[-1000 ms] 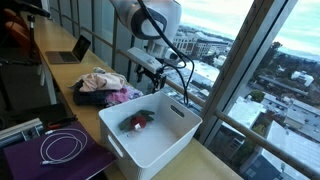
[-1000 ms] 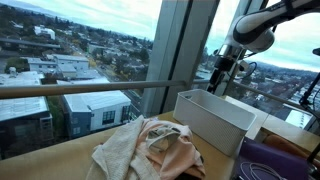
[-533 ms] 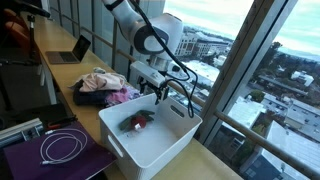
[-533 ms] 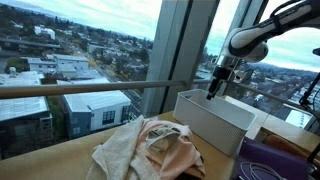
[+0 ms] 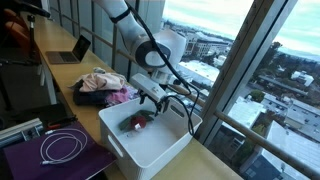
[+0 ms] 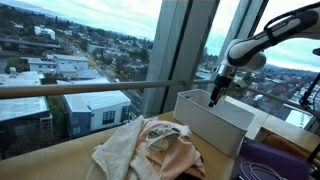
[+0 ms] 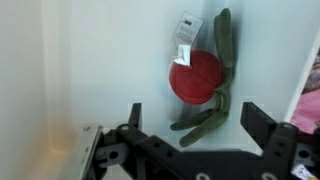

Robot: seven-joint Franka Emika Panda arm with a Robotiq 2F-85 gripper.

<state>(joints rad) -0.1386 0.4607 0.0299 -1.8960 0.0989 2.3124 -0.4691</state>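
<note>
While the gripper (image 7: 191, 108) hangs spread wide over the red plush toy (image 7: 195, 75) lying on the floor of the white bin (image 5: 150, 150), it probably does best to drop straight down, straddle the round red body, then close gently.

1. No word, number, brand or sign can be read in any of the views.
2. The small white paper tag (image 7: 185, 30) on the red-and-green soft plush toy (image 7: 195, 77), which lies in the white plastic bin (image 7: 80, 60), carries faint dark marks in the wrist view. They are too blurred to read.
3. The open grey laptop (image 5: 69, 50), seen in an exterior view, is too small to show any legible print.
</note>
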